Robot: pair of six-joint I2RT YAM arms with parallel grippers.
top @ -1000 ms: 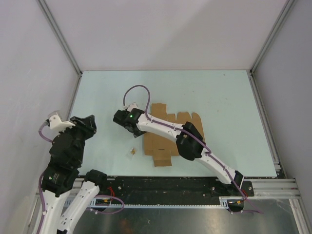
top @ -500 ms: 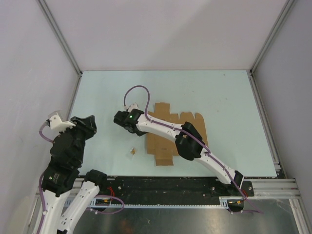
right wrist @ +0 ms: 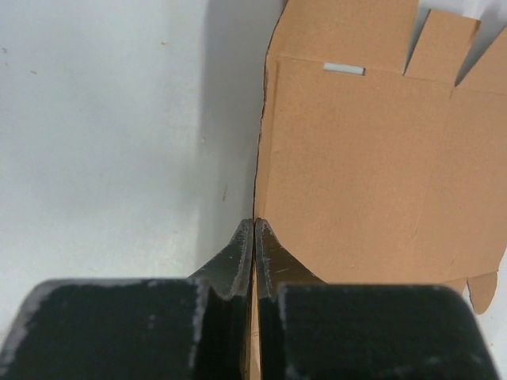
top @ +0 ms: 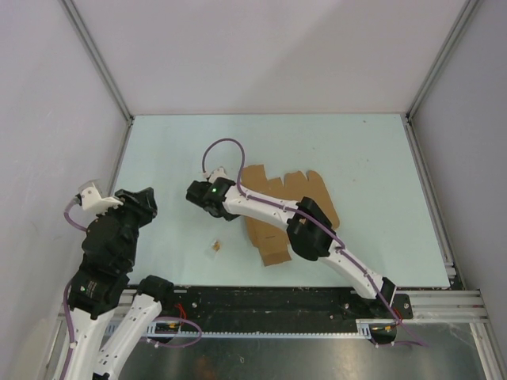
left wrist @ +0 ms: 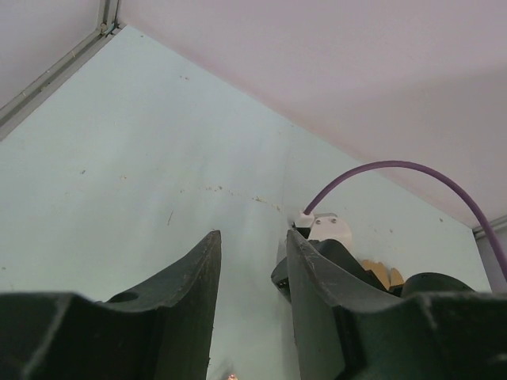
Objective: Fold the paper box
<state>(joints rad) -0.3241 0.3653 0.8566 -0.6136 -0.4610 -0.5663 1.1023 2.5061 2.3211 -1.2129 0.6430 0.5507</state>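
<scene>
The paper box lay as an unfolded sheet (flaps spread) near the middle of the counter, one edge pinched in the clenched right end effector. The left end effector hovered well apart, parted and empty.

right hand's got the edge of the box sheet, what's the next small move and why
Probably lift that edge and swing it over toward the sheet's middle to start a fold. The right hand is shut on the left edge of the box, which lies unfolded on the table. The left hand is open and well clear.
</scene>
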